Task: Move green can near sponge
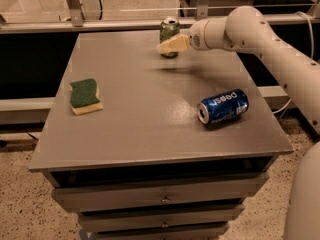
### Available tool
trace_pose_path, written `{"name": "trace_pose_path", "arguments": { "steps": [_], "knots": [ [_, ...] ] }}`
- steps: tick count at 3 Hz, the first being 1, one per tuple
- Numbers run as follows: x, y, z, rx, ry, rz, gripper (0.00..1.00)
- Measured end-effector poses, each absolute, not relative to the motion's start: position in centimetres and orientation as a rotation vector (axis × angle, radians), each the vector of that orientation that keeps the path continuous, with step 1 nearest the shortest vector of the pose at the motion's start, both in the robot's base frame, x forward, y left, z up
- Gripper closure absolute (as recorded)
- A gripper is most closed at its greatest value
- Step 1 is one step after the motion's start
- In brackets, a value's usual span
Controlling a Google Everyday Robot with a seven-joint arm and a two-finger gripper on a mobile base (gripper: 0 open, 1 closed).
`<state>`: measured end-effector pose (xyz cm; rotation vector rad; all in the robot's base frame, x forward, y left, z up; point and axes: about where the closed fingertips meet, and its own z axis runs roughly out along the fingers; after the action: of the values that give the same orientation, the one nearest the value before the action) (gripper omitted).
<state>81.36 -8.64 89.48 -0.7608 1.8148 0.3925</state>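
Observation:
The green can [169, 30] stands upright at the far edge of the grey table [145, 109], with a silver top. My gripper [169, 46] reaches in from the right on a white arm, and its pale fingers lie right in front of the can's lower part. The sponge [84, 96], dark green on pale yellow foam, lies flat near the table's left edge, far from the can.
A blue Pepsi can [223, 107] lies on its side at the right of the table. Metal rails [100, 24] run behind the table. Drawers [160, 196] sit under the tabletop. My white arm [270, 44] spans the right side.

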Motion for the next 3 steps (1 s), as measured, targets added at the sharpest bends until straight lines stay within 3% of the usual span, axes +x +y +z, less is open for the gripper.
{"name": "trace_pose_path", "arguments": {
  "steps": [3],
  "knots": [
    [82.98,-7.07,90.34,-0.771,1.709,0.44,0.72]
  ]
}}
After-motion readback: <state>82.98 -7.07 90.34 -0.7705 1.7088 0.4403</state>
